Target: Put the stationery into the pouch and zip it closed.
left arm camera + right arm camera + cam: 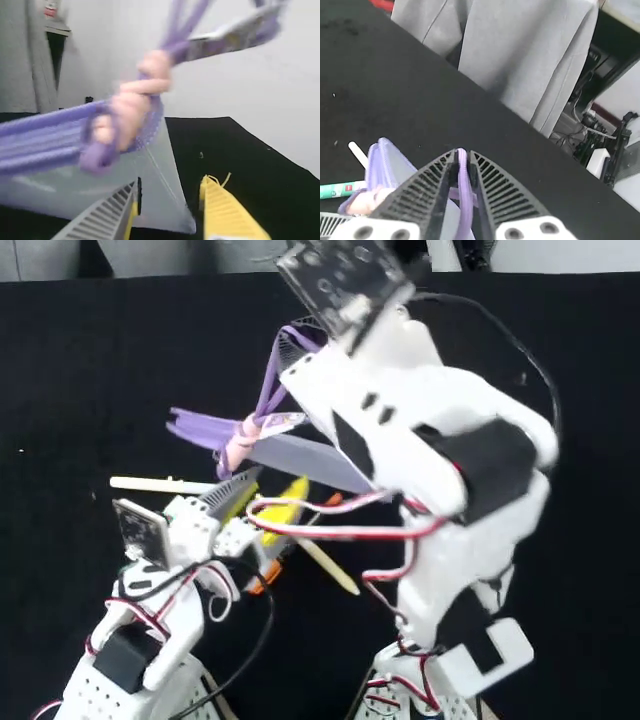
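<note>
Looming arm over pouch, stick beside

Translucent grey pouch with purple edging, a purple strap and a pink knot, against a black table. White arms trail red, white and black wires. The left gripper is yellow and ribbed grey, the right gripper ribbed black. Cream stick; green-and-white pen.

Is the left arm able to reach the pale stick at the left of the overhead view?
Probably yes: the left pincer is open, and the pale stick lies uncovered on the table close beside it.
</note>
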Controlling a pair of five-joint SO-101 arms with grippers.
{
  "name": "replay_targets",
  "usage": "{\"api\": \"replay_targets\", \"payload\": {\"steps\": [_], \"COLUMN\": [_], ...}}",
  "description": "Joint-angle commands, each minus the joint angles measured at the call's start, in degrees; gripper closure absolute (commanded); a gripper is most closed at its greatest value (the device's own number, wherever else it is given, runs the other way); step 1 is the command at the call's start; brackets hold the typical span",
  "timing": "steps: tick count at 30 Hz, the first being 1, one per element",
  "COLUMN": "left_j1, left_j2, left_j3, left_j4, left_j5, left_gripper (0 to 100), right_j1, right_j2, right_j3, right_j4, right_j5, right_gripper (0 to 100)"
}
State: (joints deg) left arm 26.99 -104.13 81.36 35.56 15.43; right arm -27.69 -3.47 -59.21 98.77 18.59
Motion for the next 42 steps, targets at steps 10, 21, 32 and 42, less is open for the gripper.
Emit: {"api": "replay_targets", "payload": {"steps": [10,21,32,42], "left_j1": [-11.56,-12.26,-13.49,-18.15], "left_j2": [-0.18,-0.18,-0.18,-0.18], "left_j3": [-0.31,-0.31,4.35,3.30], "left_j4": [-7.38,-7.38,-12.04,-11.96], "left_j5": [-1.14,-1.14,-1.32,-1.23], "left_gripper": [80,80,80,80], "right_j1": [-8.18,-8.79,-20.84,-21.89], "right_j2": [-6.37,-11.91,-22.46,-24.31], "right_j3": [-0.92,-0.84,7.25,9.36], "right_j4": [2.11,2.37,2.11,1.67], "right_j5": [0.70,0.62,3.60,5.10], "right_gripper": [98.7,98.7,98.7,98.7]}}
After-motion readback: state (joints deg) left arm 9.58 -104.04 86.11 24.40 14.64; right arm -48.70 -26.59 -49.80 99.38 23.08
